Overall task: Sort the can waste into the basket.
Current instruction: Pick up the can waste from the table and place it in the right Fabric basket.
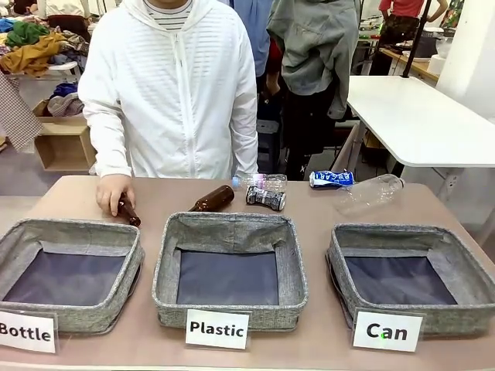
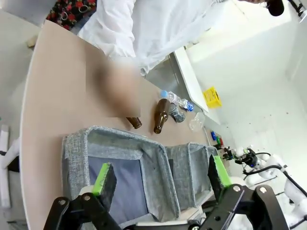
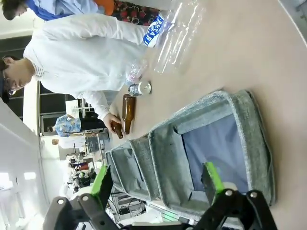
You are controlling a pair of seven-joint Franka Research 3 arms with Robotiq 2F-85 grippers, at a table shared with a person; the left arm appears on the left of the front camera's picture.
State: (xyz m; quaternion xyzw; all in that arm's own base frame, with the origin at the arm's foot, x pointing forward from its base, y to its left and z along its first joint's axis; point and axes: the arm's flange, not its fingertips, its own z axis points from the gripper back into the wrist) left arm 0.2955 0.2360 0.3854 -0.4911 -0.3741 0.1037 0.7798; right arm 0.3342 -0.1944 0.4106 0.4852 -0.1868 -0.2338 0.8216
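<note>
The blue and white can point(image 1: 331, 178) lies right of the table's centre, and the black printed can point(image 1: 266, 198) lies behind the middle basket. The "Can" basket point(image 1: 340, 249) stands empty at the front right. In the right wrist view my right gripper point(image 3: 156, 178) hangs open above that basket point(image 3: 254, 124), with the blue and white can point(image 3: 154, 31) and the black can point(image 3: 140, 88) farther off. In the left wrist view my left gripper point(image 2: 161, 176) is open over the leftmost basket's point(image 2: 76, 153) right wall, with the black can point(image 2: 175, 113) beyond.
The "Plastic" basket point(image 1: 166, 263) and "Bottle" basket point(image 1: 15, 239) stand empty. A brown bottle point(image 1: 213, 199) lies behind the middle basket. A person's hand point(image 1: 112, 192) rests on another brown bottle point(image 1: 128, 212). Two clear plastic bottles point(image 1: 263, 182) point(image 1: 370, 192) lie by the cans.
</note>
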